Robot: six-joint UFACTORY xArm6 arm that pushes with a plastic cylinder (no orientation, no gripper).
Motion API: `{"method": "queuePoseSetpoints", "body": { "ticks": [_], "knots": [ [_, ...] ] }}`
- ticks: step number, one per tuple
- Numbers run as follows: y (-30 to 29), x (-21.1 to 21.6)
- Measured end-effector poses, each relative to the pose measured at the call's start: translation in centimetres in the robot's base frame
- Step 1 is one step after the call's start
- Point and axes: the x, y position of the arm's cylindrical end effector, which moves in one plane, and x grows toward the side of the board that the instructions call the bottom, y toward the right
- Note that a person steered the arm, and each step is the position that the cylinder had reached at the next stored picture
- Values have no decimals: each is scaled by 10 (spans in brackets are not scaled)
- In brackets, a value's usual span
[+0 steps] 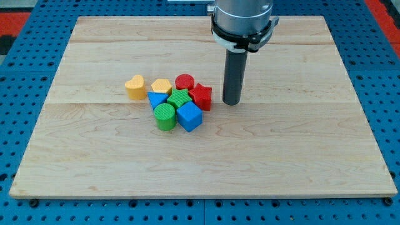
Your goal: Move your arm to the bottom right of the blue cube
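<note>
Blue cube (190, 116) sits at the view's bottom-right edge of the cluster, touching green cylinder (165, 116) on its view-left, green star (179, 99) above it, and close below red star (201, 95). My tip (232, 102): bare rod, no jaws to spread or close, pinching nothing; rests on wooden board (300, 150) to view's upper right of the cube, just beside the red star, apart from it. Judgement: slide toward view's bottom, then slightly left, stopping off the cube's bottom-right corner. Keep clear of red star and cube; any contact shoves the pile.
</note>
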Motion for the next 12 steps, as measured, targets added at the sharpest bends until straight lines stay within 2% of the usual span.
{"method": "queuePoseSetpoints", "body": {
  "ticks": [3, 7, 8, 9, 11, 12],
  "knots": [
    [-9, -18],
    [-11, -17],
    [-21, -8],
    [-33, 67],
    [-74, 41],
    [-115, 37]
  ]
}}
